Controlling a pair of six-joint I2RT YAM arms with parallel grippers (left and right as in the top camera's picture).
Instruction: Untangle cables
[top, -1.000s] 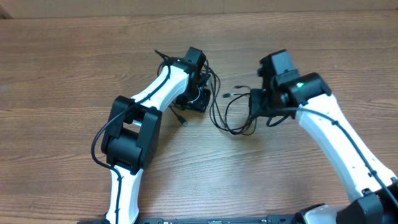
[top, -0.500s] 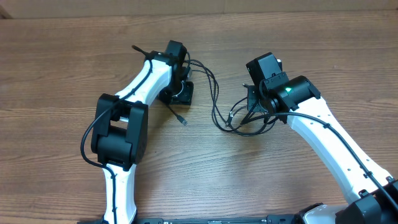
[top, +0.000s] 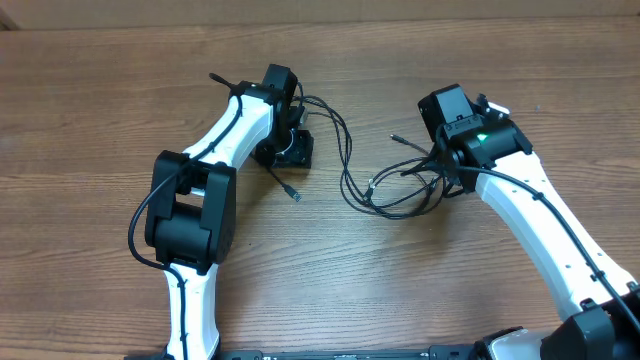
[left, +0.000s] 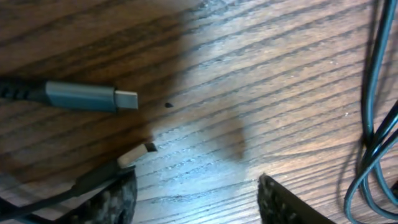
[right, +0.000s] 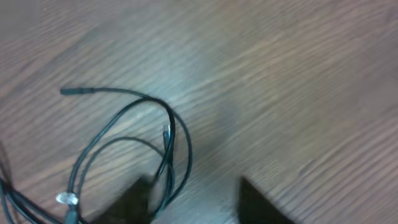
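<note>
Overhead | arms (top: 235, 135) bent toward cables (top: 373, 183) | left claw (left: 196, 190) parted | right claw (right: 196, 199) seemingly parted

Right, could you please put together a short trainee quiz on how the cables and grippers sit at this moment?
1. True or false: the grey plug lies on the wooden table, not held by the left gripper.
2. Where do the looped cables lie, seen from overhead? A) between the two grippers B) left of the left arm C) off the table
3. Do the right gripper jaws stand open or shut?
Key: 1 true; 2 A; 3 open.
</note>
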